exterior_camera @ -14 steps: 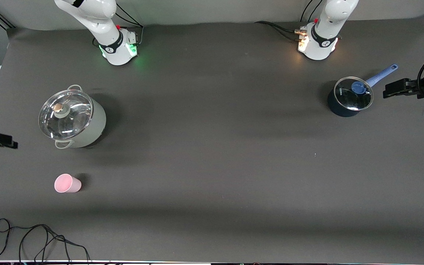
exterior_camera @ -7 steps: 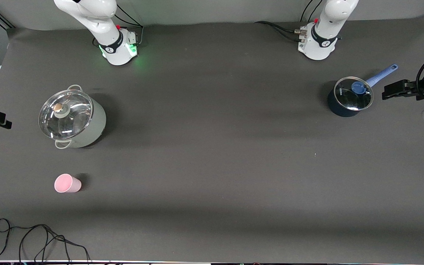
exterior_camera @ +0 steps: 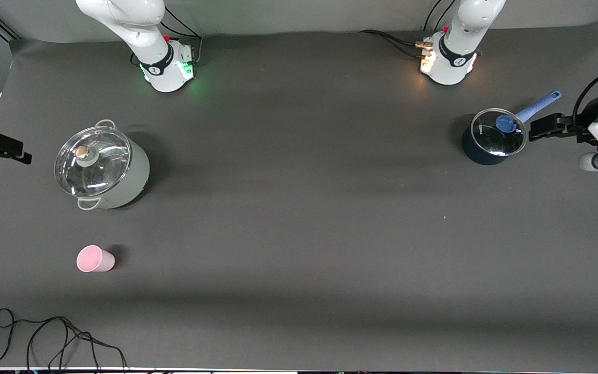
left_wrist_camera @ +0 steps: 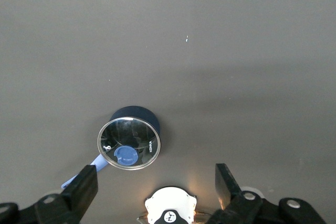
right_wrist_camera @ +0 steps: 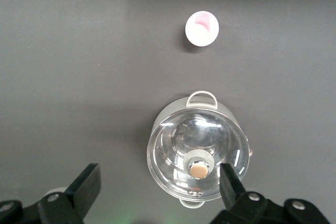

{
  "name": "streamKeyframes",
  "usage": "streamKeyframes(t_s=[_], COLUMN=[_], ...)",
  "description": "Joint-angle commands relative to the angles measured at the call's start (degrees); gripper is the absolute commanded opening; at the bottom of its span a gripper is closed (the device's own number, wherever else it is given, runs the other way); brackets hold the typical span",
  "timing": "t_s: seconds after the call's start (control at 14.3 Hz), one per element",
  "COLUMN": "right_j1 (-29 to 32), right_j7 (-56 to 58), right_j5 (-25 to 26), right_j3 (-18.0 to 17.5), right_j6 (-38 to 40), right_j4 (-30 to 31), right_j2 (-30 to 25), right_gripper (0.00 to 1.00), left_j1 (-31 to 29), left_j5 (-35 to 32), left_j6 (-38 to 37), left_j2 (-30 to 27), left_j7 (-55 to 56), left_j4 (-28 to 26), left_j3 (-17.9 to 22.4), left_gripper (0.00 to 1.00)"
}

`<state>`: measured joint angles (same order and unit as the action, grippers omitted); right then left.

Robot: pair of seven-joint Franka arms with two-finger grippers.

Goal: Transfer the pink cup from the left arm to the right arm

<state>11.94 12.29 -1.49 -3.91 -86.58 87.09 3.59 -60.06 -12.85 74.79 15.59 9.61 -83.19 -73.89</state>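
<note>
The pink cup (exterior_camera: 95, 259) stands upright on the dark table at the right arm's end, nearer to the front camera than the big pot. It also shows in the right wrist view (right_wrist_camera: 202, 28). No gripper touches it. My right gripper (exterior_camera: 5, 148) hangs open and empty over the table's edge at the right arm's end, beside the big pot; its own view (right_wrist_camera: 159, 182) looks down on the pot and cup. My left gripper (exterior_camera: 545, 127) hangs open and empty at the left arm's end, beside the blue saucepan, and its own view (left_wrist_camera: 156, 179) shows nothing between the jaws.
A pale green pot with a glass lid (exterior_camera: 103, 169) also shows in the right wrist view (right_wrist_camera: 198, 153). A dark blue saucepan with a glass lid and blue handle (exterior_camera: 492, 136) shows in the left wrist view (left_wrist_camera: 129, 141). Black cables (exterior_camera: 44, 337) lie at the near edge.
My right gripper has moved along the table's end toward the bases' side, away from the cup. My left gripper has shifted a little toward the saucepan. The cup has not moved.
</note>
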Motion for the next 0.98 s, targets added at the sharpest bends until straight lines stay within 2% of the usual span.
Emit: streamKeyframes(t_s=[0.0, 0.07, 0.28, 0.49, 0.77, 0.91], right_j1=[-7.9, -10.3, -11.1, -12.7, -12.7, -12.7], right_j7=[-3.7, -4.5, -6.2, -13.1, -12.3, -12.0], right_j5=[-1.1, -1.1, -1.2, -0.5, -0.1, 0.1], right_j3=[6.4, 8.2, 8.7, 9.0, 9.4, 9.4], right_j6=[-1.4, -1.7, -3.8, -8.7, -9.2, -9.3], right_j4=[2.7, 2.8, 2.7, 2.3, 1.8, 1.7], right_j2=[-2.4, -2.4, -1.9, -0.6, -0.2, -0.2], right_gripper=[1.00, 1.00, 1.00, 1.00, 1.00, 1.00], left_j1=[1.2, 4.3, 15.8, 25.0, 40.4, 49.6], left_j5=[-0.5, -0.5, -0.4, -0.3, 2.3, 3.8], left_j6=[0.9, 0.8, 0.2, -0.4, 0.0, 0.7], left_j2=[-2.6, -3.1, -3.3, -3.8, -6.2, -7.5], left_j7=[0.6, 0.6, -0.1, -0.2, -3.4, -6.9], left_j4=[-1.1, -1.0, 0.0, 1.1, 1.5, 1.5], left_j3=[1.1, 4.5, 17.0, 26.0, 44.2, 55.7], left_gripper=[1.00, 1.00, 1.00, 1.00, 1.00, 1.00])
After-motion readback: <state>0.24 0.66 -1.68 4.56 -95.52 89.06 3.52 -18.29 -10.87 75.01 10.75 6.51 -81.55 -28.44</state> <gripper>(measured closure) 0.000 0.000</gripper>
